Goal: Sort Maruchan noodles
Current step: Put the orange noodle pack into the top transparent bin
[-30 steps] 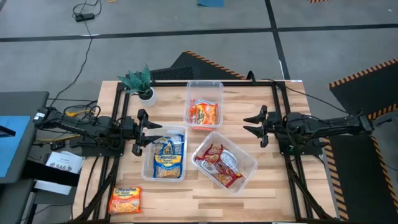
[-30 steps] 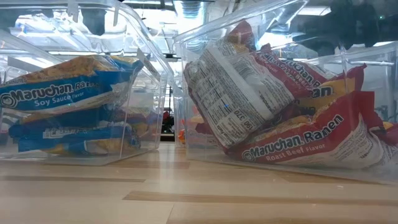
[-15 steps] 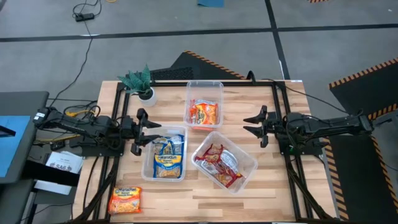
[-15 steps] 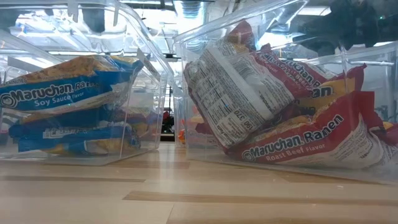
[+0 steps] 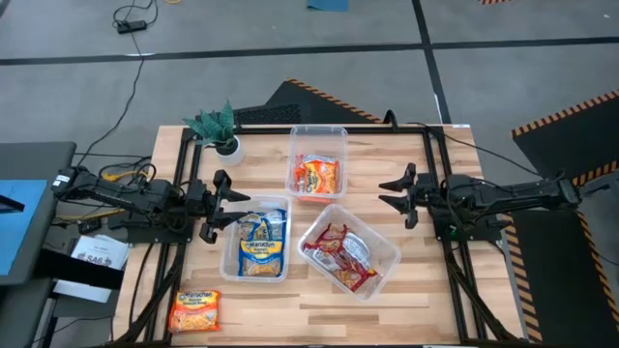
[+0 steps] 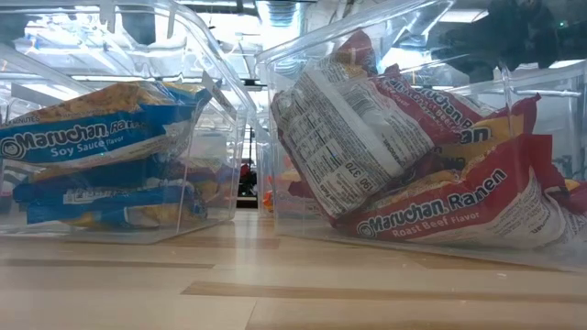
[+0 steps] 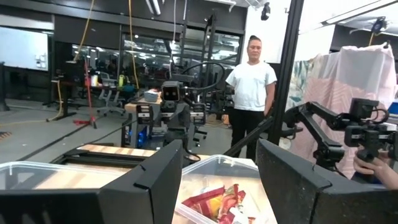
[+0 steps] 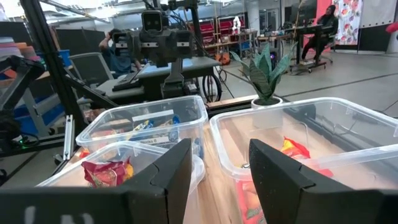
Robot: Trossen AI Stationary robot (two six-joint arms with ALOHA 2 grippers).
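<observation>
Tabletop (image 5: 406, 275) of pale wood lies under you, and at its left near corner one orange-yellow packet (image 5: 194, 311) sits loose, outside every bin. Just beyond it your left pincer (image 5: 219, 204) hangs at the left edge, fingers spread and holding nothing, right beside the clear bin (image 5: 255, 242) that holds the blue-white packets (image 5: 259, 246); the low view shows those stacked flat and reading Soy Sauce Flavor. A small green plant (image 5: 217, 128) stands at the far left corner. Moving on, the far middle bin (image 5: 317, 162) carries orange packets (image 5: 316, 177), and nearer you a tilted bin (image 5: 351, 250) holds the red packets (image 5: 339, 253), one turned label-down. On the right edge your right pincer (image 5: 402, 194) rests parted and empty, well apart from the bins. A person in a white shirt (image 7: 250, 99) stands in the room beyond.
</observation>
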